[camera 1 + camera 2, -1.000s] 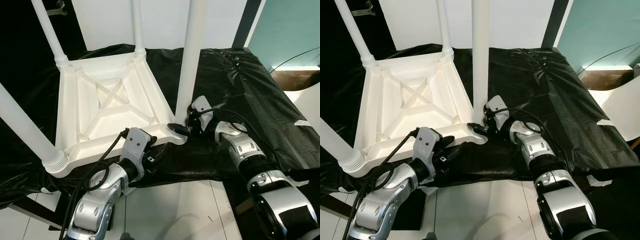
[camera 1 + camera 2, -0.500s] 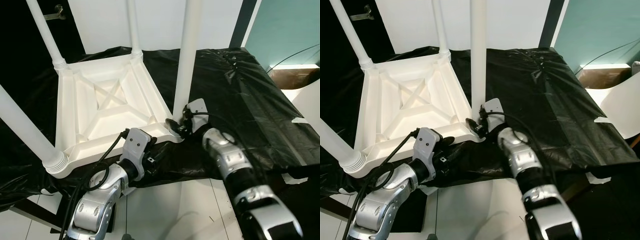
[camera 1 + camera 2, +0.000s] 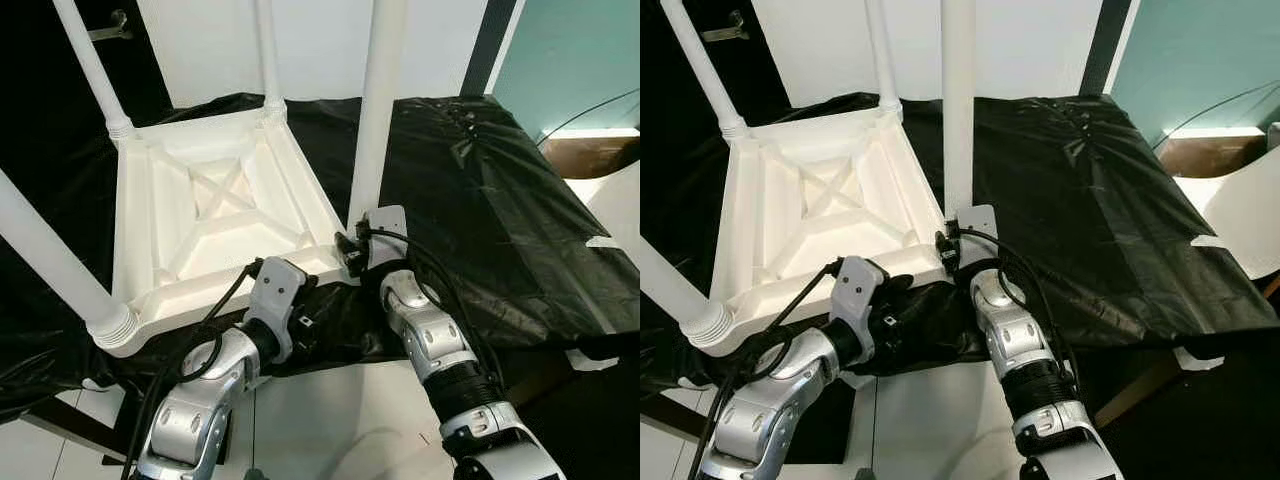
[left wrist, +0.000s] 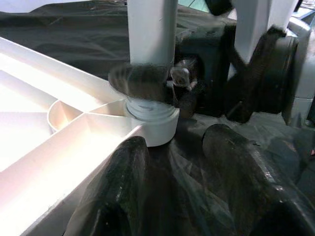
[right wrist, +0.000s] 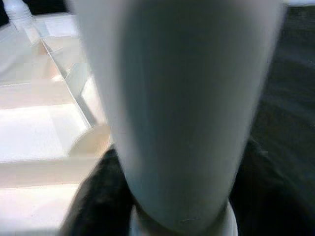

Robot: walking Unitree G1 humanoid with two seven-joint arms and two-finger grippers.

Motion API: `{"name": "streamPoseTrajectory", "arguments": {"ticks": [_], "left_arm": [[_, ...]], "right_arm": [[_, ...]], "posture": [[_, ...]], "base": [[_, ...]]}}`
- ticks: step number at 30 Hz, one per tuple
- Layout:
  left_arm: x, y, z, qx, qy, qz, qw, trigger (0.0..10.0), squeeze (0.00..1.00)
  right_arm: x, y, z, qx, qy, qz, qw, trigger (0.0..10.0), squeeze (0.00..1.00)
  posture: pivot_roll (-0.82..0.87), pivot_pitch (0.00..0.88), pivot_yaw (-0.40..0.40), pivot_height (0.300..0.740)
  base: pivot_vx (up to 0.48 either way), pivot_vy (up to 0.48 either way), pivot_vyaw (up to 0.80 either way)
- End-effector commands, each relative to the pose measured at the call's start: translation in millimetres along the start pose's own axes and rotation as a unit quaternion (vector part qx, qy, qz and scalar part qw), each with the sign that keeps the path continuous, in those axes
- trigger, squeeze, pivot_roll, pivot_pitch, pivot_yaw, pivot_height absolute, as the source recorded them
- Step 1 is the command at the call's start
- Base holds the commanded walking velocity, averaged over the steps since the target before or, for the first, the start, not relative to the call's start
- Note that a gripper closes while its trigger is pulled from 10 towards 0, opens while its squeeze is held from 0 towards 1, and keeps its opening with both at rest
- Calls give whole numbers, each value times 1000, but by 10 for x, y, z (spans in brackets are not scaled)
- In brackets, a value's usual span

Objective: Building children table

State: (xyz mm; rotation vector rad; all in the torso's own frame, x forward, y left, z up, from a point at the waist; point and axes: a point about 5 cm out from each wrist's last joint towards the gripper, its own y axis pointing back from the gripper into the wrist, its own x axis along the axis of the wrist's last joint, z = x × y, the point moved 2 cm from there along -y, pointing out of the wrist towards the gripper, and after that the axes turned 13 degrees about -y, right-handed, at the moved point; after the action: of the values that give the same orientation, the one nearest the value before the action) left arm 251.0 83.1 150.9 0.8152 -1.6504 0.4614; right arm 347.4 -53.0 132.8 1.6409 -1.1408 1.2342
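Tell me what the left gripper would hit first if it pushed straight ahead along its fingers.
Probably the base of the near-right table leg at the upside-down tabletop corner; the left gripper points at it, right gripper around it.

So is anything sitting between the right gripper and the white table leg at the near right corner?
Nothing visible does. The right gripper is already at the base of the white plastic table leg, where it meets the upturned white tabletop. The left gripper waits just short of that corner, over the black plastic sheet.
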Motion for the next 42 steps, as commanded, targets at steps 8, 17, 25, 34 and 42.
{"name": "streamPoseTrajectory", "arguments": {"ticks": [8, 17, 25, 34, 42], "left_arm": [[-1, 17, -10, 14, 5, -6, 1000, 10000, 0], [-12, 32, 9, 12, 8, -8, 1000, 10000, 0], [-8, 29, -6, 12, 6, -8, 1000, 10000, 0], [4, 37, -22, 11, 2, -9, 1000, 10000, 0], [-22, 66, 5, 16, 4, -14, 1000, 10000, 0]], "right_arm": [[105, 114, 145, 55, 4, 14, 998, 10000, 1000], [220, 134, 268, 158, 36, 2, 987, 10000, 0], [245, 67, 179, 245, 73, -22, 966, 10000, 0], [237, -110, 190, 273, 95, -50, 956, 2118, 0], [141, -129, 274, 249, 89, -74, 962, 0, 0]], "posture": [[86, 33, -31, 740], [85, 45, -27, 740], [88, 33, -22, 740], [107, 24, -26, 740], [121, 22, -36, 740]], "base": [[0, 0, 0], [0, 0, 0], [0, 0, 0], [0, 0, 0], [0, 0, 0]]}}
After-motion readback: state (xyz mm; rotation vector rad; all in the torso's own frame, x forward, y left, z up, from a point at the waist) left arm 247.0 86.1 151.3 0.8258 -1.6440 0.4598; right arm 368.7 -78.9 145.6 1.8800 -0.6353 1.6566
